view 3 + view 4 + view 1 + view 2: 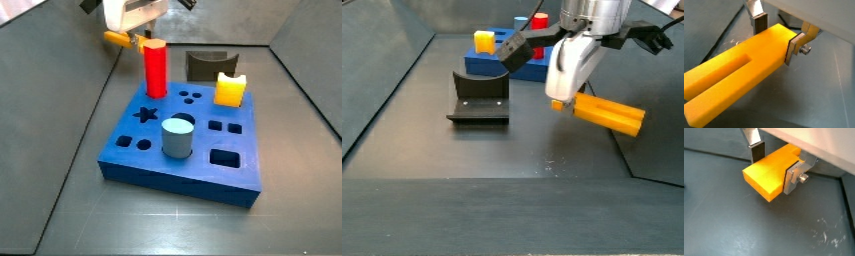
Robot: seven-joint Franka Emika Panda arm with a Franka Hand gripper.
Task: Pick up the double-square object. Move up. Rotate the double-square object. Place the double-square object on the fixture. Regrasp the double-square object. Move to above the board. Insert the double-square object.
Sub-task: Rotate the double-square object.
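The pincer clamps the double-square object between its fingers in both wrist views, the bar lying level above the grey floor. In a side view it hangs right of centre, apparently clear of the fixture and the board.

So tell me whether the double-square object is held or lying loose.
Held: the gripper jaws clamp the double-square object, lifted clear of the floor in a side view.
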